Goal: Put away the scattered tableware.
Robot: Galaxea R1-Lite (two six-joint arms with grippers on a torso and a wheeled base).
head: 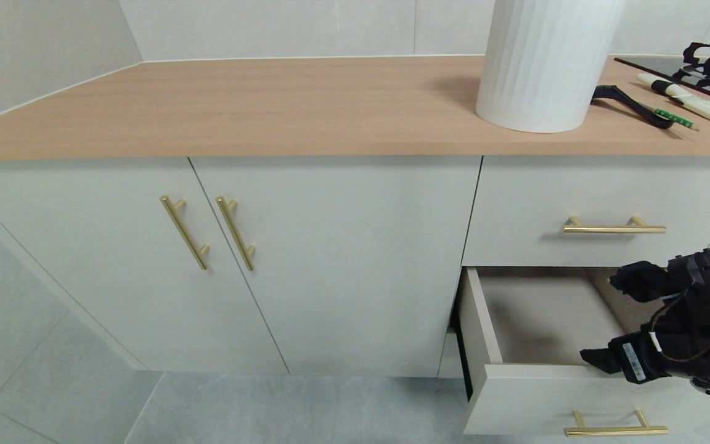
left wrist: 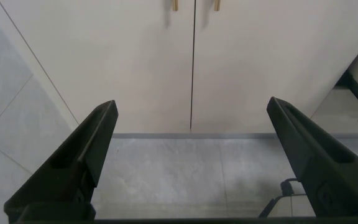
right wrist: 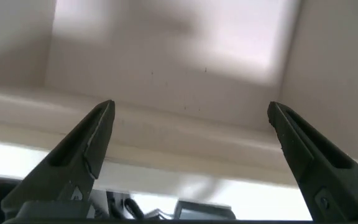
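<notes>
Scattered tableware lies on the wooden counter at the far right: a black-handled utensil [head: 629, 103], a thin green stick [head: 675, 117] and a long cream utensil with a black band [head: 700, 106]. Below them the lower drawer [head: 489, 320] is pulled out, and its inside looks bare. My right gripper [head: 617, 319] hangs open at the drawer's right side, above its front edge, holding nothing. In the right wrist view the right gripper [right wrist: 190, 112] faces the drawer's pale interior [right wrist: 166, 62]. My left gripper [left wrist: 191, 109] is open and empty, low before the cabinet doors [left wrist: 191, 62].
A tall white ribbed container [head: 543, 61] stands on the counter [head: 238, 105] beside the utensils. A black cooktop [head: 663, 66] sits at the far right corner. The upper drawer [head: 614, 229] is closed. Two closed doors with gold handles [head: 235, 231] fill the left. Grey floor tiles [left wrist: 166, 180] lie below.
</notes>
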